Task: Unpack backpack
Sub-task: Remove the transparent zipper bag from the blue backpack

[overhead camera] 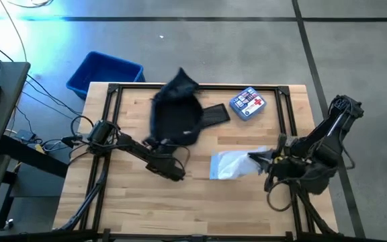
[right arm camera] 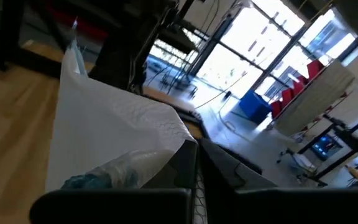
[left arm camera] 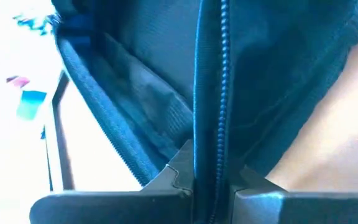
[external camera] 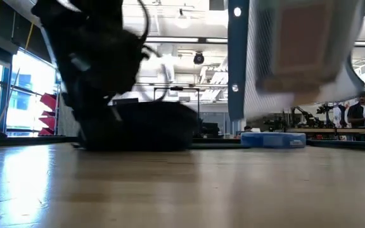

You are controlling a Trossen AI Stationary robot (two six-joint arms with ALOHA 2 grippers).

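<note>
The dark navy backpack (overhead camera: 177, 111) lies at the table's far middle, and its open zippered compartment fills the left wrist view (left arm camera: 142, 93). My left gripper (overhead camera: 163, 146) is at the backpack's near edge, shut on a zipper edge. My right gripper (overhead camera: 257, 158) is at the right, shut on a white plastic bag (overhead camera: 230, 165). The bag holds something bluish (right arm camera: 86, 180). In the low view the bag (external camera: 296, 50) hangs clear of the table. My left gripper (left arm camera: 213, 186) pinches the backpack's zipper edge (left arm camera: 209, 149) between its two fingers, and the zipper runs straight out along the fingers. The rest of the backpack rests on the table (external camera: 138, 126). My right gripper (right arm camera: 197, 174) pinches an edge of the white bag (right arm camera: 178, 140) between its two fingers, coming level from the table's right side. The bag reaches out ahead of the fingers, lifted clear of the table.
A flat black case (overhead camera: 213, 114) lies next to the backpack's right side. A blue-and-white box with a red cross (overhead camera: 247, 103) sits at the far right. A bright blue bin (overhead camera: 105, 72) stands on the floor beyond the far left corner. The near half of the table is bare wood (overhead camera: 193, 208).
</note>
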